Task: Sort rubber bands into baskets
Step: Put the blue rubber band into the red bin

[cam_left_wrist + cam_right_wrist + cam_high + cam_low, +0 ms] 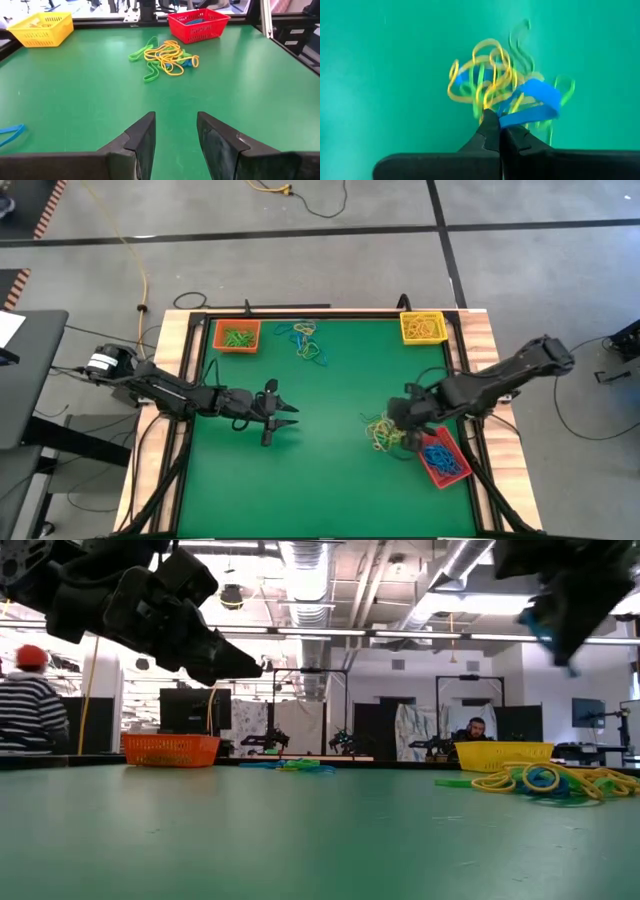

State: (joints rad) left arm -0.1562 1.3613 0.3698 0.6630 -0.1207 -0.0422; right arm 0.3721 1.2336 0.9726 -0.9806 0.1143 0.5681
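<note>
Above the tangled pile [492, 80], the right gripper [499, 131] pinches a blue rubber band [532, 102], apparently lifting it clear; next comes carrying it to the red basket [442, 461] just beside. The left gripper [284, 415] hovers parted, empty, mid-table.

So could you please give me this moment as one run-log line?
right gripper: shut on blue rubber band, above mixed pile | left gripper: open, empty, mid-table | red basket: beside pile
</note>
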